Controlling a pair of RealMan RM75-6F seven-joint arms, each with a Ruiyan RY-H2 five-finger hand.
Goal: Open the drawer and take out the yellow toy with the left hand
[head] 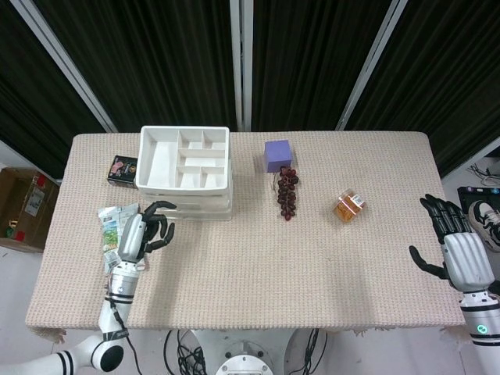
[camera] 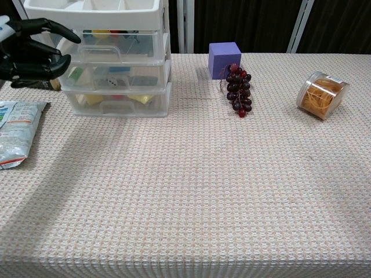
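Note:
The white drawer unit (head: 185, 168) stands at the back left of the table, with its three clear drawers (camera: 116, 63) all pushed in. Yellow pieces show through the top drawer (camera: 103, 33) and the bottom drawer (camera: 139, 99); I cannot tell which is the toy. My left hand (head: 142, 234) hovers left of the unit's front, over a snack packet, fingers apart and holding nothing. In the chest view this left hand (camera: 29, 52) sits at the top left, its fingertips close to the top drawer's left corner. My right hand (head: 457, 248) is spread open beyond the table's right edge.
A snack packet (camera: 14, 130) lies front left of the unit and a small black box (head: 123, 170) sits left of it. A purple cube (head: 277, 154), a bunch of dark grapes (head: 287, 191) and a jar of rubber bands (head: 349, 206) lie to the right.

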